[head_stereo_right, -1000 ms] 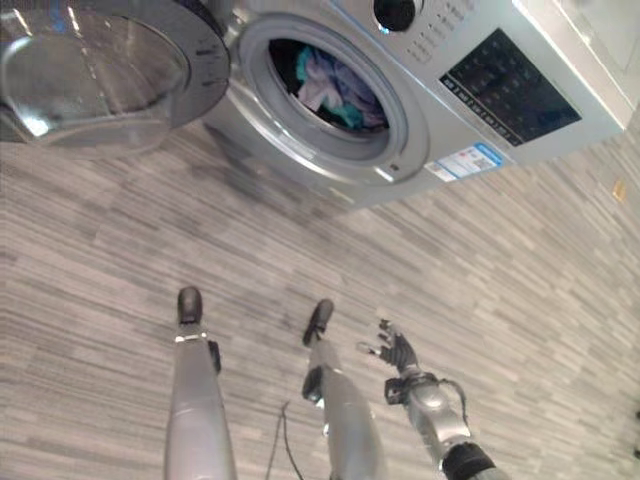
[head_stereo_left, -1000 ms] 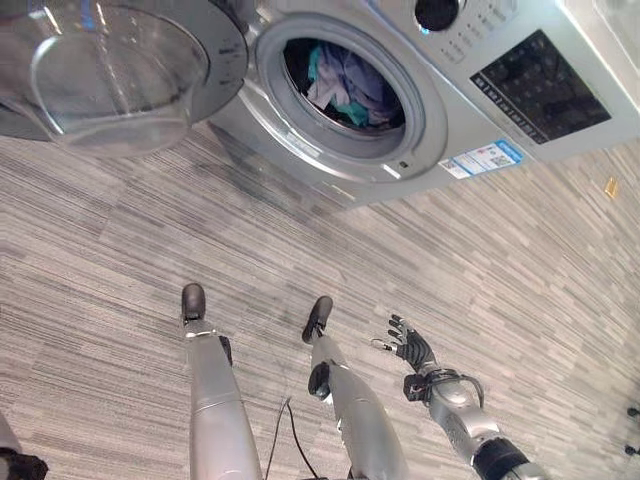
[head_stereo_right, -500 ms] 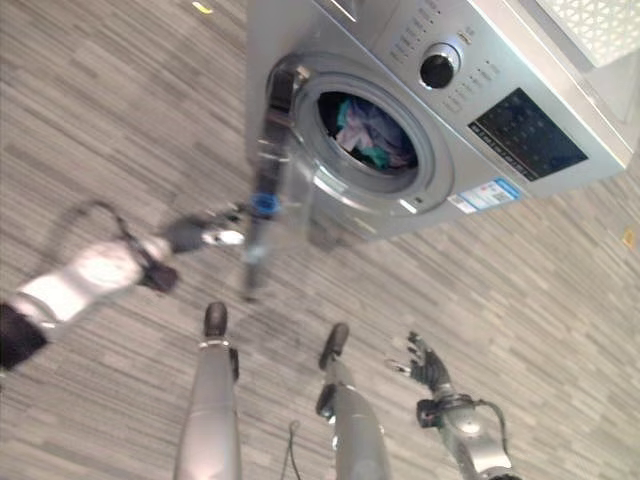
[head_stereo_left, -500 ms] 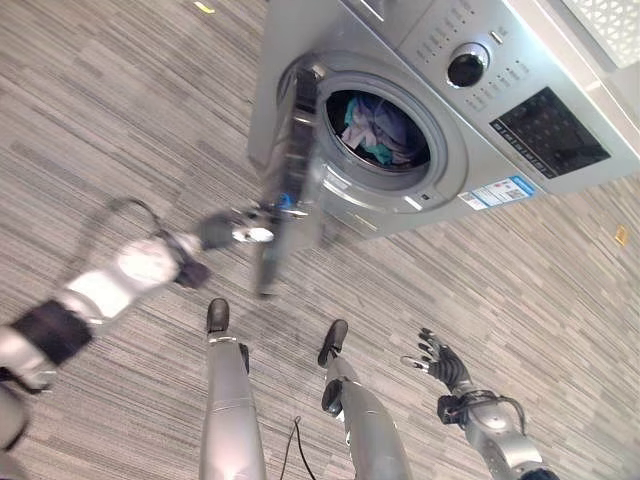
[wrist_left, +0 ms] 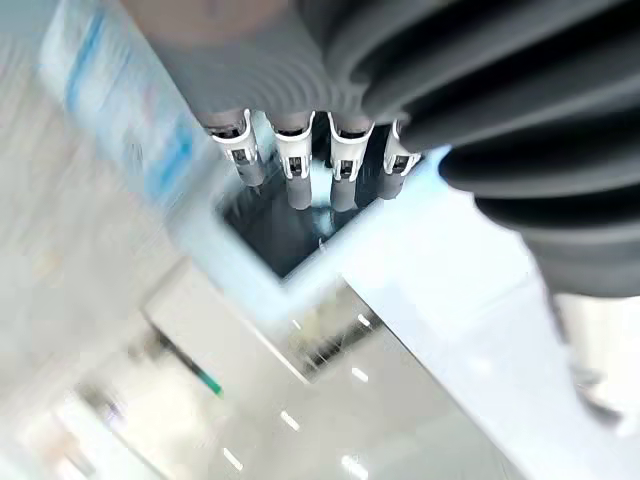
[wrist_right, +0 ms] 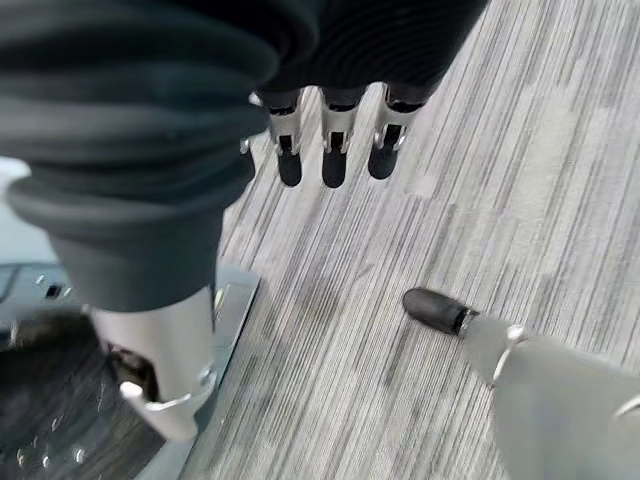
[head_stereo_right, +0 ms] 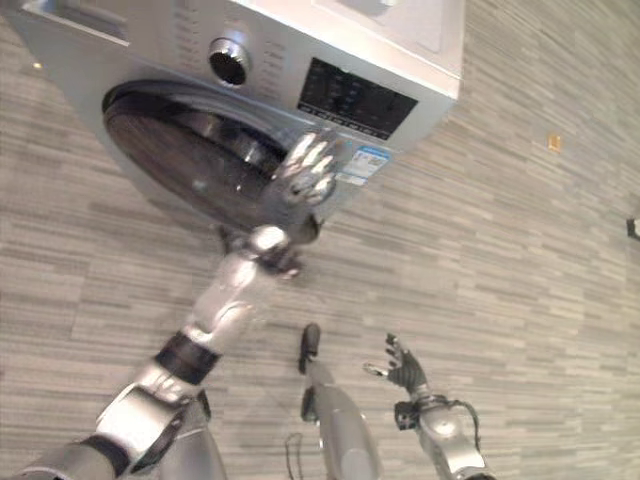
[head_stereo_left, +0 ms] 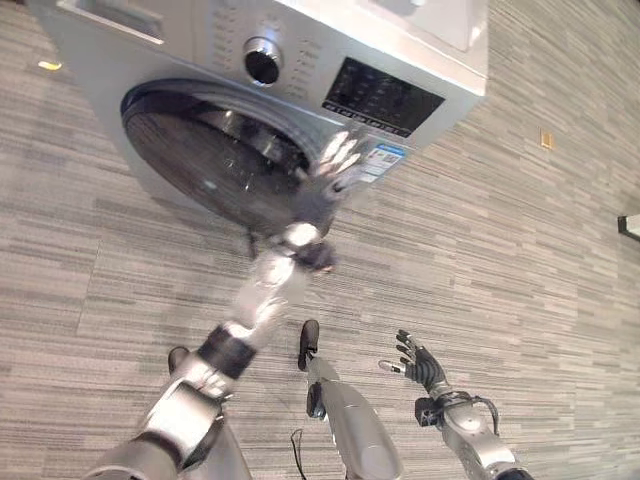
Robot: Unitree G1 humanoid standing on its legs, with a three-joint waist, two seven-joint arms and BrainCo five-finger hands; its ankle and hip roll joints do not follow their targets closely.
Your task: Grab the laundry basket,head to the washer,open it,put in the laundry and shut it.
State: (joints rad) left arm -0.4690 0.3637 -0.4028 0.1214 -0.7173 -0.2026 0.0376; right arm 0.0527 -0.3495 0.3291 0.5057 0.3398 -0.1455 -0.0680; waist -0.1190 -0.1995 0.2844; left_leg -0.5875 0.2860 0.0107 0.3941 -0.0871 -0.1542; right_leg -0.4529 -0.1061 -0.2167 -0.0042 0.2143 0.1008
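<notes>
We see the washer (head_stereo_left: 300,90), a silver front-loading machine, standing on the grey striped carpet floor (head_stereo_left: 520,240). Its round door (head_stereo_left: 215,160) of dark glass stands slightly ajar at the front of the machine, so the door is not yet closed, and the glass is too dark for us to tell what is in the drum. Above the door sit a round control knob (head_stereo_left: 263,61) and a dark control panel (head_stereo_left: 383,96); a small blue-and-white label (head_stereo_left: 377,160) is stuck just below that panel.

Our left hand (head_stereo_left: 332,168) is raised at the end of the outstretched left arm, at the door's edge nearest the label. Its fingers (wrist_left: 290,165) are straight and spread, nothing is grasped in them, and they lie on or right at the washer's front; we cannot tell for sure whether they press against it. In the left wrist view the fingers point at the dark panel and the pale metal around it.

Our right hand (head_stereo_left: 418,365) hangs low, well apart from the washer, above the floor. It is relaxed and empty, fingers loosely extended (wrist_right: 330,150) and pointing down at the carpet in the right wrist view.
</notes>
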